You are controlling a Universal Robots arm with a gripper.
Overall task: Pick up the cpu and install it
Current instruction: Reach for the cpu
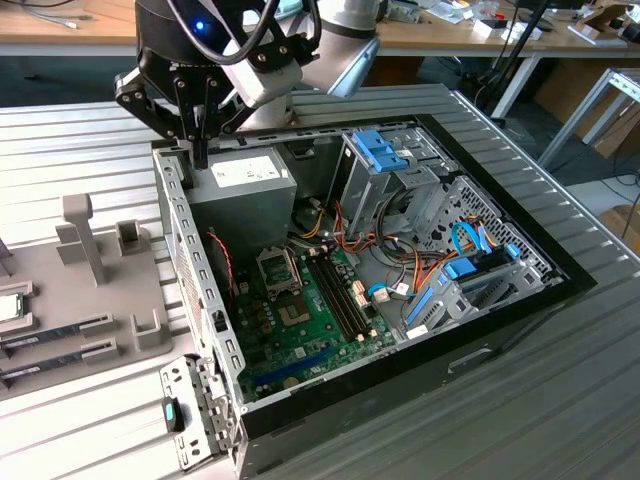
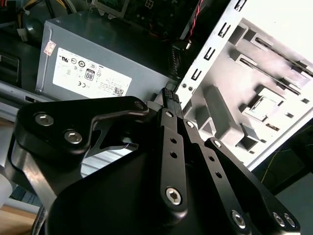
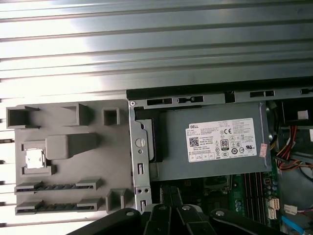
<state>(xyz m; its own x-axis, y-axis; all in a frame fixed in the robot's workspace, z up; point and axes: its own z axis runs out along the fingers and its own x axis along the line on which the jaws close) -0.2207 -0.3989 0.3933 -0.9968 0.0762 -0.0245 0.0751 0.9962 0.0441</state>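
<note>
- We see the black gripper (image 1: pixel 201 157) hanging over a corner of the open computer case (image 1: pixel 195 262), its 2 slim fingers (image 2: pixel 172 142) pressed flat together with nothing between them.
- Its tips are just above the power supply (image 1: pixel 240 190), a boxy grey sheet-metal unit with a white label, right beside the case's perforated steel wall.
- The cpu (image 3: pixel 33 159), a small flat square with a silvery top, lies in a square pocket of the matte grey moulded tray (image 3: pixel 113 156), outside the case and well apart from the gripper.
- 2 long narrow memory sticks (image 3: pixel 58 186) lie in the tray's slots.
- Inside the case we spot the green motherboard (image 1: pixel 300 325) and its square metal-framed socket (image 1: pixel 278 268).
- Everything rests on a shiny ribbed metal table (image 3: pixel 146 49).
</note>
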